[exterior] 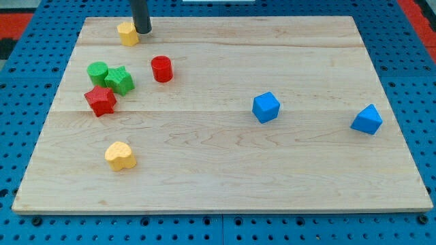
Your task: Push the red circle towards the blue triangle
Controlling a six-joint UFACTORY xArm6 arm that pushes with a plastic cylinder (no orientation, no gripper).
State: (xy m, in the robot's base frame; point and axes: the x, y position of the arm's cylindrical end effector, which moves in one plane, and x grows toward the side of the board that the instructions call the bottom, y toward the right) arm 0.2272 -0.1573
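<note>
A red circle [161, 69], a short round block, stands upright in the upper left part of a pale wooden board [225, 177]. Well apart from it, near the view's right edge, sits the blue triangle [366, 120]; a blue cube [266, 107] lies between them, a little right of the board's middle. Left of the red circle are a green round block [97, 71] touching a green star [120, 80], with a red star [101, 101] just below them. A yellow heart [120, 156] lies lower left. At the top, a yellow block [127, 33] sits just beside my tip [142, 31], a plain rod with nothing to open or close, gripping nothing. To push well, my tip should probably come round to the circle's upper left side and press rightward and slightly down, steering past the blue cube.
</note>
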